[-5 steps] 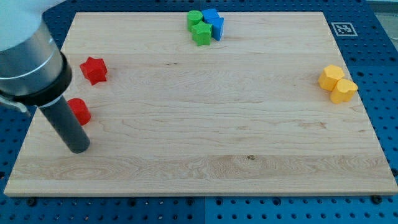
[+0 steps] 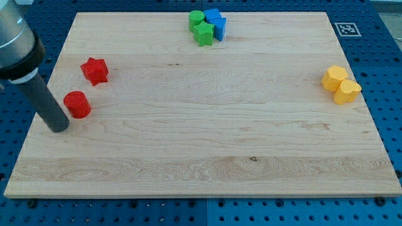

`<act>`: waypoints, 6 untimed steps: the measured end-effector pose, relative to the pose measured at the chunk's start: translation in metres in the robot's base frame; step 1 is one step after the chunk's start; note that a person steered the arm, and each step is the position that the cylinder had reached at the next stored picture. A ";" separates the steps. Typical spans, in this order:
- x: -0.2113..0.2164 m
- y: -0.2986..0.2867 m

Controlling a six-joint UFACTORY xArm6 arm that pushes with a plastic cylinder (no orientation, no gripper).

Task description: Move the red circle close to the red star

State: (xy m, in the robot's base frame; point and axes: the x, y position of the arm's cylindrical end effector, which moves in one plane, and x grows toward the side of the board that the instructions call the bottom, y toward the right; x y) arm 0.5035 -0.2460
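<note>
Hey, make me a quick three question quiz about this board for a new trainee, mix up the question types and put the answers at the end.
1. True or false: the red circle touches the red star.
2. Multiple choice: my tip is where relative to the red circle? A) at the view's top right of it B) at the view's bottom left of it C) resting on top of it
3. Fill in: the two yellow blocks sit near the view's ____ edge of the wooden board.

Key: 1. False, a gap of bare board separates them. 2. B. 3. Right.
</note>
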 end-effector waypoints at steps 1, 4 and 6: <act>0.000 0.012; -0.016 0.050; 0.001 0.007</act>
